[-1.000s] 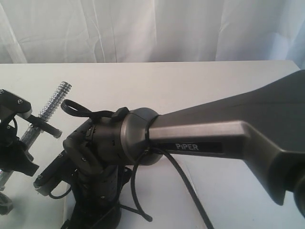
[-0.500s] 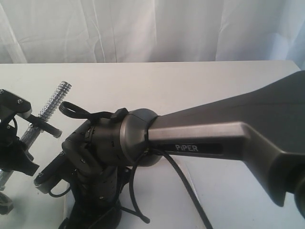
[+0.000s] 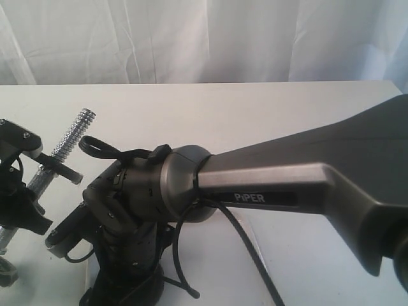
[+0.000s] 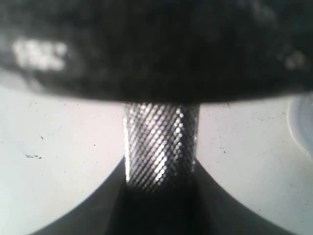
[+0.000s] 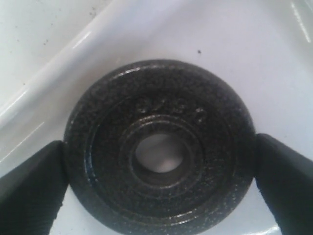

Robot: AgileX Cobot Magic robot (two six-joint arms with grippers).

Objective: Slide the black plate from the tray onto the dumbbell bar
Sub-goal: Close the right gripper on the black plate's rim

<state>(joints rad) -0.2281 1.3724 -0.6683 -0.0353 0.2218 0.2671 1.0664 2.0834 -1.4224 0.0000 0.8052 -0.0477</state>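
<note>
The black plate point(image 5: 208, 147) lies flat on the white tray point(image 5: 244, 44), close to the tray's raised rim point(image 5: 73, 56). My right gripper point(image 5: 159, 196) is shut on it, one finger point(image 5: 29, 193) against each side of its outer rim. In the exterior view only the right arm's wrist point(image 3: 134, 204) shows, pointing down at the lower left; the plate and part of the tray are hidden beneath it. My left gripper point(image 3: 38, 175) is shut on the knurled dumbbell bar point(image 3: 71, 137), which tilts with its threaded end up. In the left wrist view the bar point(image 4: 160, 142) runs from the jaws into a blurred black mass point(image 4: 156, 49).
The right forearm point(image 3: 306, 178) stretches across the white table point(image 3: 255, 115) from the right. Its black cable point(image 3: 248, 248) hangs down to the front. A white curtain point(image 3: 204, 38) closes the back edge.
The right gripper has closed a little and its cable loop has shifted. The left gripper and the bar have not moved.
</note>
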